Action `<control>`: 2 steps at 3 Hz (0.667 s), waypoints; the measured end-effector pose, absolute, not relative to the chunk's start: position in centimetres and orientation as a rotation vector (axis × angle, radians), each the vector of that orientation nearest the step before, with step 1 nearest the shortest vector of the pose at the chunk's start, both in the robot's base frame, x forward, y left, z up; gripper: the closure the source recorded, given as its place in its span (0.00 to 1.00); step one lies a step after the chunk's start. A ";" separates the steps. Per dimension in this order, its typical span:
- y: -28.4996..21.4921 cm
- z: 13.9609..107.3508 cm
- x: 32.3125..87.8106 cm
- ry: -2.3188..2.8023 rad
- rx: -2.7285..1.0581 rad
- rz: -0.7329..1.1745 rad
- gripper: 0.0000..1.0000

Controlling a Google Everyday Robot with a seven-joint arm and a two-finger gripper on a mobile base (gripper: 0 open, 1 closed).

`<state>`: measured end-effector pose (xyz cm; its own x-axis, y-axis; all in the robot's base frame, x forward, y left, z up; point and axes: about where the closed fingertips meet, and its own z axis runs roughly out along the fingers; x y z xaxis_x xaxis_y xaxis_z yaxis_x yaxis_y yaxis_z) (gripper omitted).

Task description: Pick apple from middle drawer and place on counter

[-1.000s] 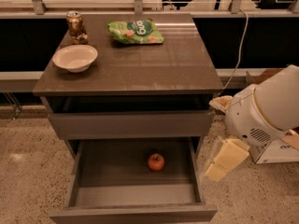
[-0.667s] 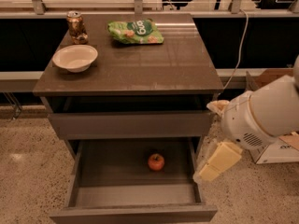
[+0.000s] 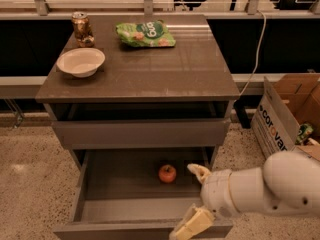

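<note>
Apple (image 3: 167,173) lying on the grey floor of the middle drawer (image 3: 120,176), near the back wall and a little right of centre. Drawer standing open, below a plain grey drawer front (image 3: 142,133). Gripper (image 3: 196,199) at the right front corner of the open drawer, just beside the apple but not touching it. Cream fingers (image 3: 199,172) spread wide apart, holding nothing: one tip over the drawer floor close to the apple, the other low over the front wall of the drawer. White arm (image 3: 280,184) reaching in from the right. On the counter (image 3: 165,74): white bowl (image 3: 80,61) at the left, can (image 3: 80,28) behind it, green snack bag (image 3: 145,34) at the back. Cardboard box (image 3: 287,109) on the floor at the right.
</note>
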<state>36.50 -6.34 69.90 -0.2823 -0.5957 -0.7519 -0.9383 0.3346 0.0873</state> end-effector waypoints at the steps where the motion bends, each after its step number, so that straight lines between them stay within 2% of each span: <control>1: -4.4 66.4 39.9 1.836 -1.244 0.733 0.00; 2: -4.5 64.0 41.2 1.817 -1.195 0.741 0.00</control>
<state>41.21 -4.53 63.98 -0.2144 -0.4438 -0.8701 -0.9257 0.3766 0.0360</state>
